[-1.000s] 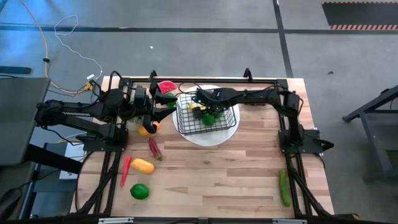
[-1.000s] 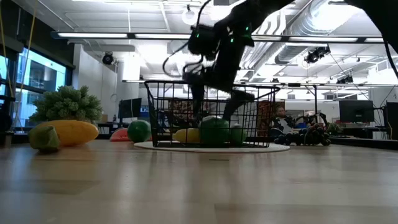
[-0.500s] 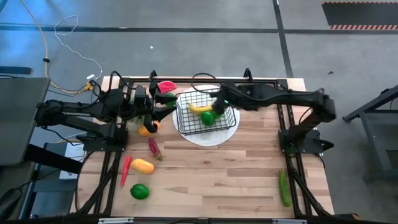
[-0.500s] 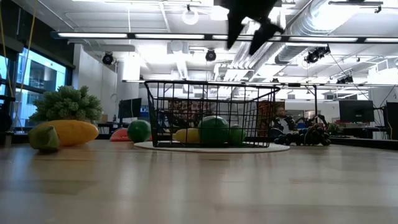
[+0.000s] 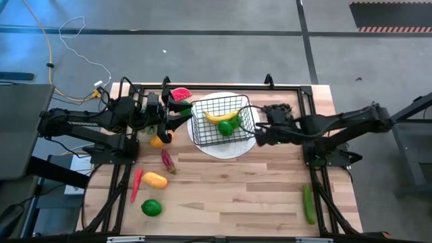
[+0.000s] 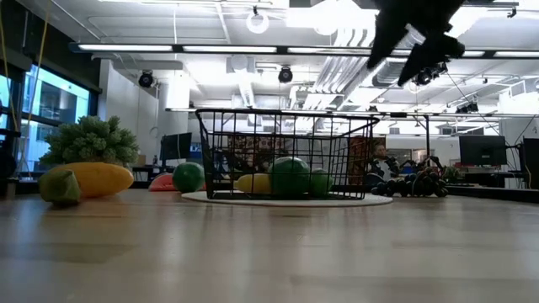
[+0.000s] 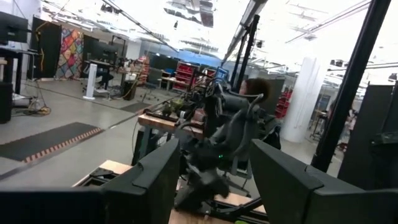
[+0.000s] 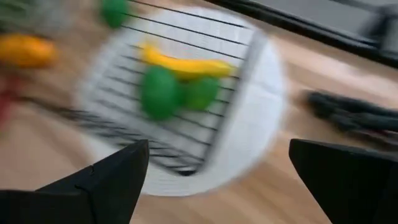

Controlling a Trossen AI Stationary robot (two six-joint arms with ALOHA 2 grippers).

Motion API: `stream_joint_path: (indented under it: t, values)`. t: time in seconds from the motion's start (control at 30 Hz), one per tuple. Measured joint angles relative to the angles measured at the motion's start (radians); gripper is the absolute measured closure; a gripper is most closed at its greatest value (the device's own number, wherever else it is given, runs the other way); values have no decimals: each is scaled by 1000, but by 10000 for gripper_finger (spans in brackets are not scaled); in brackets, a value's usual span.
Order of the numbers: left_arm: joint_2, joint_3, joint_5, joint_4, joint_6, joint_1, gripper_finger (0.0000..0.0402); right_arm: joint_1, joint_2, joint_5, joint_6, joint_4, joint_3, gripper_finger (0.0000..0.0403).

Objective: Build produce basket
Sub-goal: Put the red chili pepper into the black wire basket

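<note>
While your right gripper (image 5: 259,133) hangs at basket's (image 5: 223,121) 3 o'clock, jaws spread, empty; left gripper (image 5: 170,113) at 9, jaws parted.

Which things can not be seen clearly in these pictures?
- Right wrist view: motion blur smears the basket; mesh detail is lost.
- Low view: the right gripper is a dark silhouette, cut by the top edge.
- High view: the left gripper covers whatever lies under it.
</note>
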Motion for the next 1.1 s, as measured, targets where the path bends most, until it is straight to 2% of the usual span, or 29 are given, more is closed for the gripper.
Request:
stream_joint_path:
  t: [0.1,0.2,0.33,0.37,0.5,0.63,0.7,0.93,1.0,1.1]
  values:
    - [0,0,0,-11,0,0,218,26,-78,-20,-143,233,-48,27]
    - [0,0,-3,-33,0,0,218,17,-134,-5,-305,389,-57,27]
    - [0,0,-21,-53,-1,0,218,-10,-187,86,-616,422,-57,27]
    - [0,0,-21,-56,-1,0,218,-16,-201,91,-642,421,-58,27]
    - [0,0,-22,-63,0,0,218,-24,-241,52,-572,462,-58,27]
    - [0,0,-22,-65,6,0,218,-24,-273,-203,-765,533,-58,27]
    - [0,0,-22,-64,26,0,218,-25,-290,-284,-789,541,-58,27]
    - [0,0,-22,-65,71,0,218,-31,-309,-301,-811,510,-60,27]
    - [0,0,-22,-65,70,0,218,-31,-310,-323,-822,587,-99,27]
    - [0,0,-22,-65,70,0,218,-32,-328,-365,-823,846,-250,27]
